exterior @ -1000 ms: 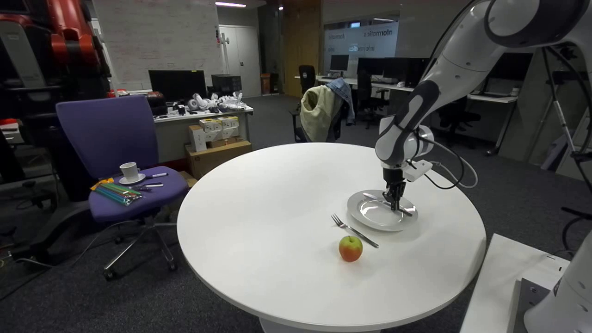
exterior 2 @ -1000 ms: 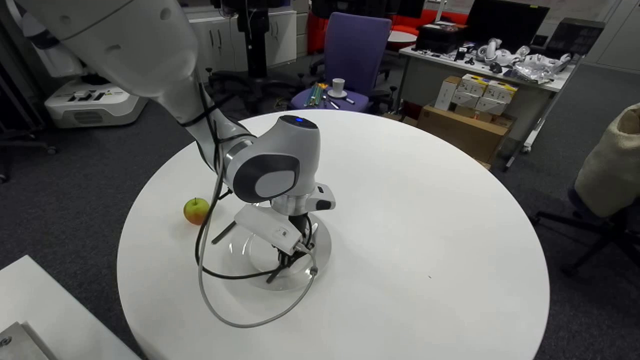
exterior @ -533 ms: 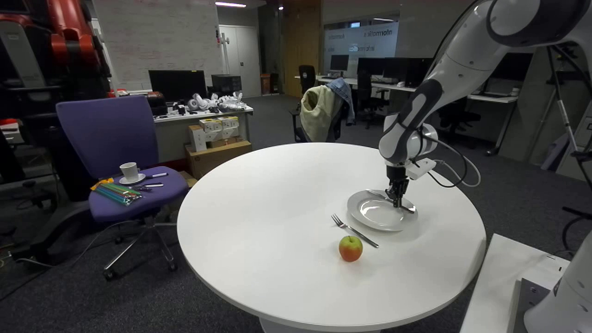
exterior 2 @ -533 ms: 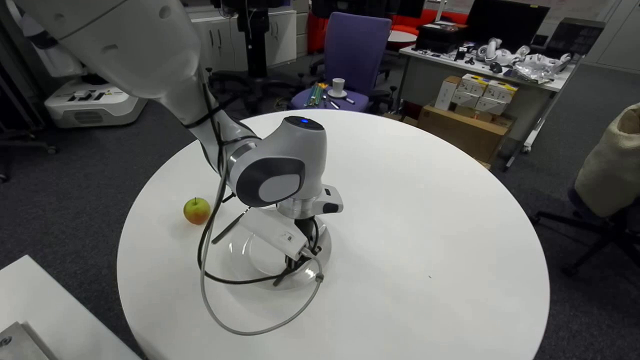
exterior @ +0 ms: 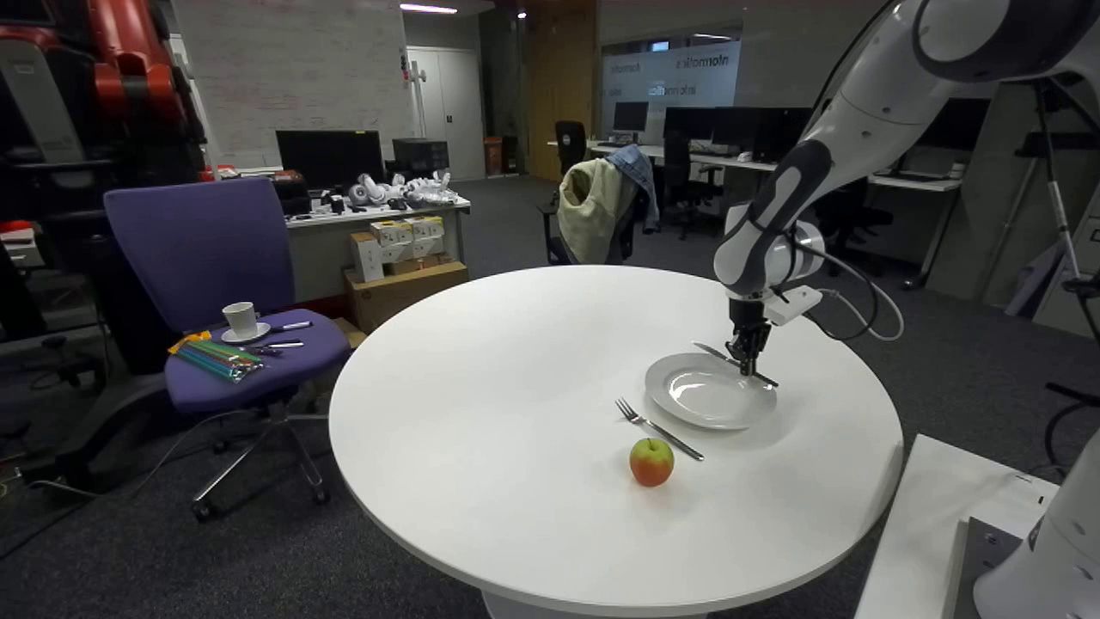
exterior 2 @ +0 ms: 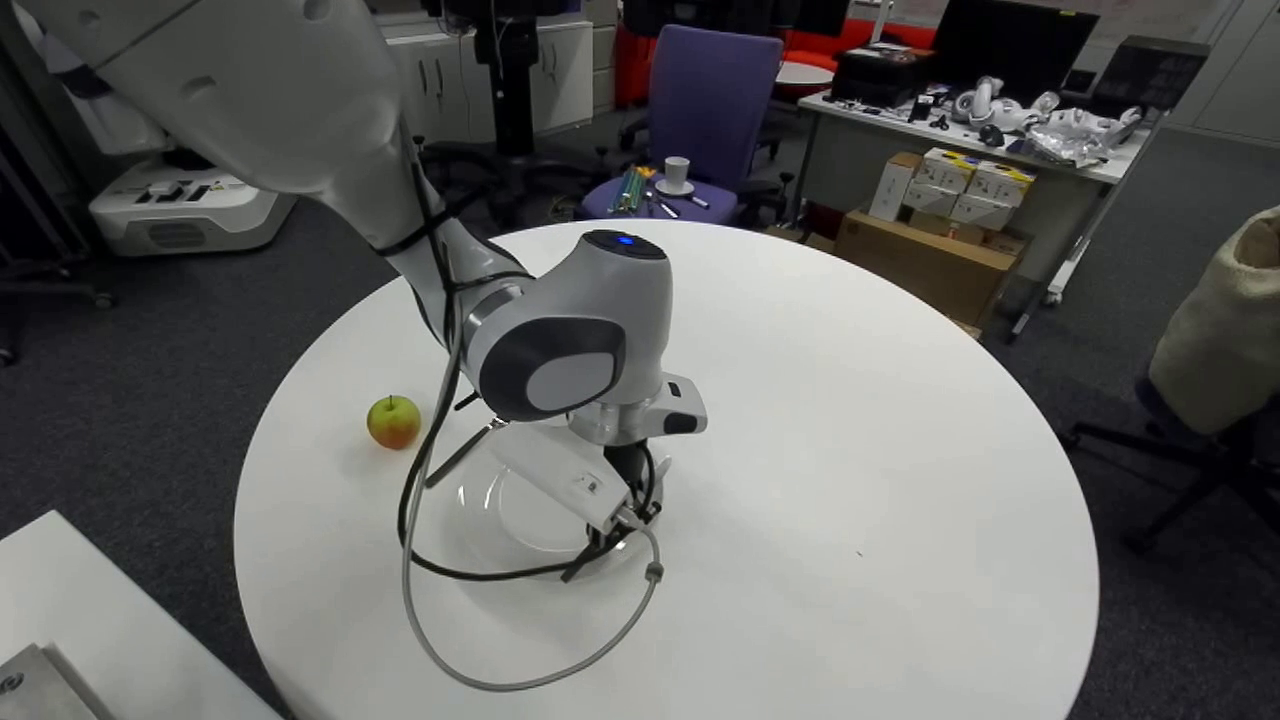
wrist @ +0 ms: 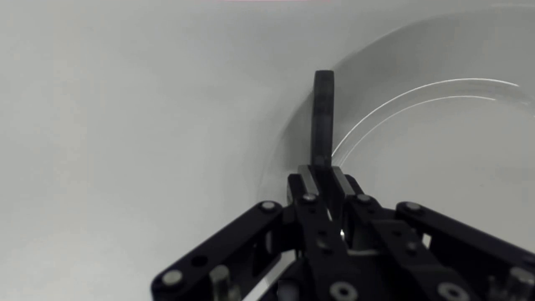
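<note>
My gripper point(exterior: 747, 370) is shut on a knife with a dark handle point(wrist: 323, 113); the handle sticks out beyond the fingertips in the wrist view. In an exterior view the knife's pale blade point(exterior: 710, 351) points to the far side. It lies across the far rim of a light plate point(exterior: 663, 389), seemingly just above it; the exact gap is hard to tell. A fork point(exterior: 660, 428) rests on the table on the plate's near side, with a green and red apple point(exterior: 651, 462) close to it. The arm hides much of the plate and fork in an exterior view point(exterior 2: 465, 455).
All this stands on a round white table point(exterior: 481, 413). A purple chair point(exterior: 215, 258) beyond it bears a cup point(exterior: 241, 318) on a saucer and packs of pens or straws. A cable loop point(exterior 2: 520, 665) hangs from the wrist over the table.
My gripper has carried the knife up and toward the plate's far edge, rightward in both exterior views. The plate, fork and apple have stayed where they were.
</note>
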`<control>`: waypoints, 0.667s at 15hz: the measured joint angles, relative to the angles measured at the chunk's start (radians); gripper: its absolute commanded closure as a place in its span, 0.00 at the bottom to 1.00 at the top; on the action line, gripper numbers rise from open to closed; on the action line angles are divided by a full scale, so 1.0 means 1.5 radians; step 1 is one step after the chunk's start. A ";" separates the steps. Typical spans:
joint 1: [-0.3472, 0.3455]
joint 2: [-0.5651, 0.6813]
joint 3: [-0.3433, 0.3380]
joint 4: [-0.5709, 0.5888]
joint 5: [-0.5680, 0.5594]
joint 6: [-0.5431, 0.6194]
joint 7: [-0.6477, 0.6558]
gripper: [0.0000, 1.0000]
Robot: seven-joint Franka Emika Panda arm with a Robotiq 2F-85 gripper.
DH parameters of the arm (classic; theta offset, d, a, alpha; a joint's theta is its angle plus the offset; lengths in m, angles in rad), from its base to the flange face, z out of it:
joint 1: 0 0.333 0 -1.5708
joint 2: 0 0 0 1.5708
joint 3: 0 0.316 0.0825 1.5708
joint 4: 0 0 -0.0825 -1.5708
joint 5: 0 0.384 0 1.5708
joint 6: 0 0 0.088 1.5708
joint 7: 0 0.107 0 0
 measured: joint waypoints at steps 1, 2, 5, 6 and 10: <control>0.000 -0.004 -0.004 0.000 0.000 0.000 0.000 0.97; 0.000 -0.008 -0.009 0.000 0.000 0.000 0.000 0.97; -0.001 -0.017 -0.022 0.000 0.000 0.000 0.000 0.97; -0.001 -0.018 -0.026 0.000 0.000 0.000 0.000 0.97; -0.009 -0.018 -0.035 0.001 0.000 0.000 0.000 0.97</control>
